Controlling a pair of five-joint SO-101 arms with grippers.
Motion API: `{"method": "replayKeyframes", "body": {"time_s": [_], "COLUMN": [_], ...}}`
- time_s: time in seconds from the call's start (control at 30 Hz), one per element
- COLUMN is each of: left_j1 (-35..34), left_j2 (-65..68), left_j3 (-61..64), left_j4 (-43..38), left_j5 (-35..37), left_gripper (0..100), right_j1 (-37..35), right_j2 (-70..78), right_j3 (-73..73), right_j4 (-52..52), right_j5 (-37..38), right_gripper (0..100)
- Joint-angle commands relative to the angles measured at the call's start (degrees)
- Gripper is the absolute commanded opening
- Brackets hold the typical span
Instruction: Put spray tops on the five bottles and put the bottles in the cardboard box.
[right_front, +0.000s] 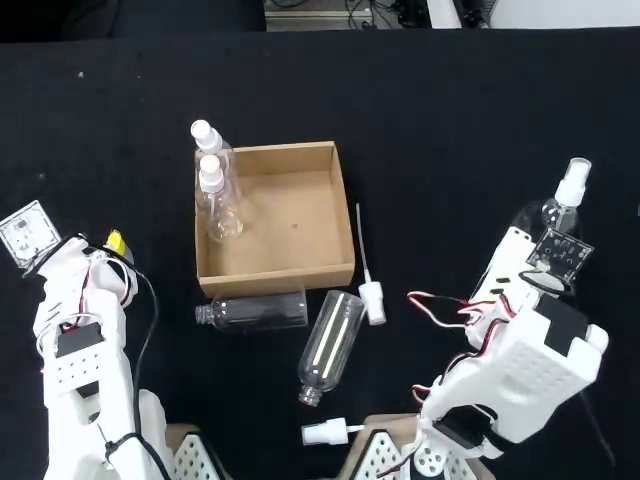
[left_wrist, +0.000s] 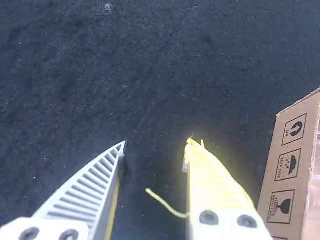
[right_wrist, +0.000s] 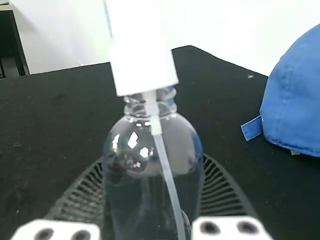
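Right wrist view: right claw (right_wrist: 152, 190) grips a bottle (right_wrist: 145, 145), top (right_wrist: 142, 55) resting on its neck; left claw (left_wrist: 157, 145) stands part open over the table (left_wrist: 150, 60), beside the box (left_wrist: 295, 165).

The surface (right_front: 470, 110) is covered in matt black cloth, slightly fuzzy. The cardboard box (right_front: 280, 277) is made of dull brown paperboard. The bottle (right_wrist: 125, 170) is formed of clear, glossy plastic.
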Motion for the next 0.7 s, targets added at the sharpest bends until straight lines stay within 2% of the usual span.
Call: {"method": "replayKeyframes", "body": {"time_s": [0.0,0.13,0.37,0.67], "left_j1": [-0.13,-0.13,-0.13,-0.13], "left_j2": [-1.23,-1.23,-1.23,-1.23], "left_j3": [-0.57,-0.57,-0.57,-0.57], "left_j4": [-1.41,-1.41,-1.41,-1.41], "left_j5": [0.26,0.26,0.26,0.26], "left_gripper": [16,16,16,16], "right_j1": [-1.93,-3.69,-4.57,-4.13], "right_j2": [-0.04,-0.4,-0.4,-0.4], "right_j3": [1.1,2.59,2.77,2.42], "right_j4": [-0.53,-0.53,-0.53,-0.62], "right_j5": [0.53,0.53,0.62,0.62], "right_gripper": [11.0,12.0,25.9,25.8]}}
